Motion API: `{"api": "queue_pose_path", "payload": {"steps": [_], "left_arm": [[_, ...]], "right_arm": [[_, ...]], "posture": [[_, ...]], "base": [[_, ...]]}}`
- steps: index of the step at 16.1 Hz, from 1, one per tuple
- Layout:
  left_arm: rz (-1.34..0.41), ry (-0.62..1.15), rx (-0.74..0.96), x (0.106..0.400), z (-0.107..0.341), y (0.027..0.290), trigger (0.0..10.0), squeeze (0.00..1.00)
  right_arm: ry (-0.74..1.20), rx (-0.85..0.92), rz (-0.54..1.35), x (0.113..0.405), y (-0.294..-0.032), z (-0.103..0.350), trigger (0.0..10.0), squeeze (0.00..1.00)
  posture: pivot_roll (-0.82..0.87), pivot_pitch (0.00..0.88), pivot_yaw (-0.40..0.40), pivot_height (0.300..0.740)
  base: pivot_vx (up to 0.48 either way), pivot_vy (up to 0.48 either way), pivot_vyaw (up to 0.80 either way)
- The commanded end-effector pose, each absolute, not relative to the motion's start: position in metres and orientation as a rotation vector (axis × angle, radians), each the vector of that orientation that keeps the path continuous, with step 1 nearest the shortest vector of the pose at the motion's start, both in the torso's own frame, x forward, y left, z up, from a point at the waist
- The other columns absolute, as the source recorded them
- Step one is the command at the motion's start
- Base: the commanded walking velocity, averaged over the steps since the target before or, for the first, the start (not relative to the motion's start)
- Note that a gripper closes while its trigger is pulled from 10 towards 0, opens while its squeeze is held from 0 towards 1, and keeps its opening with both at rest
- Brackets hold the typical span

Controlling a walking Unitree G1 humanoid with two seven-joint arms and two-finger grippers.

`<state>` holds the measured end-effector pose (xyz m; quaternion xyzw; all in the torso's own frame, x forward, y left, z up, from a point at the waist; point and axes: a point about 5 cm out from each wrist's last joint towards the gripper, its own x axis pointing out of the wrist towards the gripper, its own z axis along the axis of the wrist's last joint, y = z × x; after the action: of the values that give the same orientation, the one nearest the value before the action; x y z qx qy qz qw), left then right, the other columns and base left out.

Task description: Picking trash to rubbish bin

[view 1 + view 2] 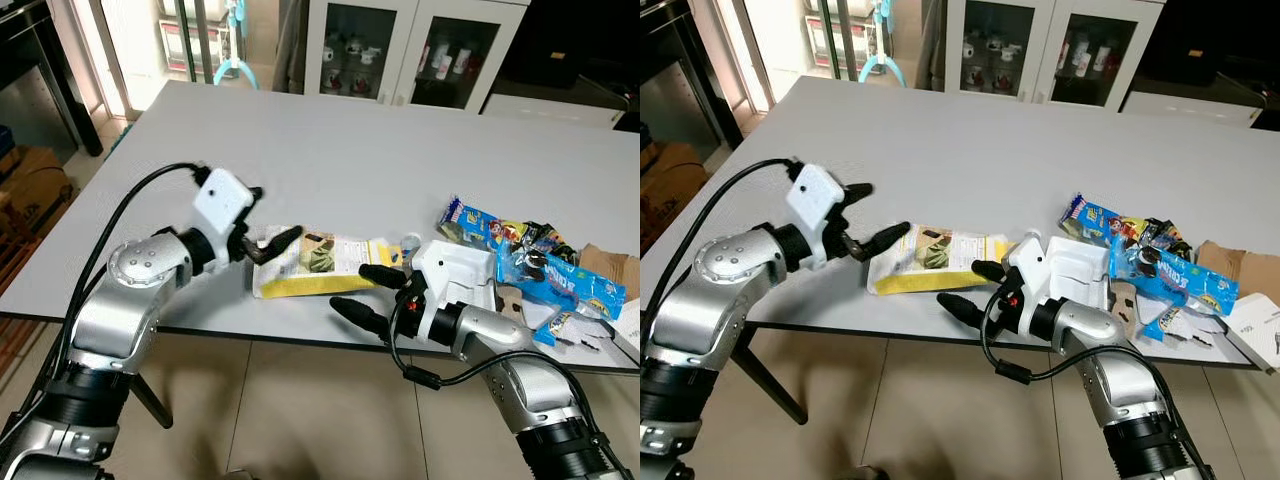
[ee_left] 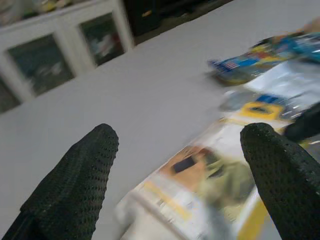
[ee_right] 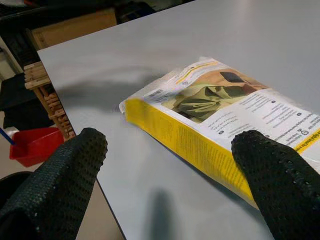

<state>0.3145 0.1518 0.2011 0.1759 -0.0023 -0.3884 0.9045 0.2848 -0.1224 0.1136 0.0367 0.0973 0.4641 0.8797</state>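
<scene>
Yellow packet [image 1: 318, 264] flat on table [image 1: 340, 170] between left pincer [image 1: 262, 235] and right pincer [image 1: 368, 292], both spread apart.

A wide grey table [image 1: 330, 150] stands on a beige tiled floor [image 1: 270, 400]. Behind it, a white cabinet with glass doors [image 1: 400, 45] holds bottles and cups. A red plastic bin [image 3: 31, 145] sits on the floor beside a wooden slatted crate [image 3: 45, 95]. Cardboard boxes [image 1: 30, 180] are stacked at the far left.
</scene>
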Motion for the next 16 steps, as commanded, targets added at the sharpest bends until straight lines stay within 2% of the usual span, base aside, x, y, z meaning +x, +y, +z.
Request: {"api": "queue_pose_path", "payload": {"steps": [1,4,6,9,16], "left_arm": [[-0.906,-0.035,0.379,0.308,0.206,0.141,10.0,0.0],[-1.081,-0.039,0.397,0.291,0.215,0.126,10.0,0.0],[-1.14,0.024,0.519,0.287,0.208,0.124,10.0,0.0],[-1.127,0.096,0.679,0.293,0.187,0.12,10.0,0.0],[-1.092,0.117,0.762,0.299,0.174,0.117,10.0,0.0]], "right_arm": [[0.19,0.063,0.949,0.288,-0.125,0.115,10.0,0.0],[0.189,0.063,0.942,0.29,-0.125,0.115,10.0,0.0],[0.178,0.058,0.918,0.293,-0.127,0.117,10.0,0.0],[0.133,0.065,0.807,0.306,-0.135,0.125,10.0,0.0],[0.054,-0.004,0.626,0.323,-0.153,0.146,10.0,0.0]], "posture": [[0.03,0.036,-0.063,0.74],[0.03,0.034,-0.061,0.74],[0.03,0.029,-0.055,0.74],[0.02,0.025,-0.049,0.74],[0.02,0.025,-0.048,0.74]], "base": [[0.0,0.0,0.0],[0.0,0.0,0.0],[0.0,0.0,0.0],[0.0,0.0,0.0],[0.0,0.0,0.0]]}}
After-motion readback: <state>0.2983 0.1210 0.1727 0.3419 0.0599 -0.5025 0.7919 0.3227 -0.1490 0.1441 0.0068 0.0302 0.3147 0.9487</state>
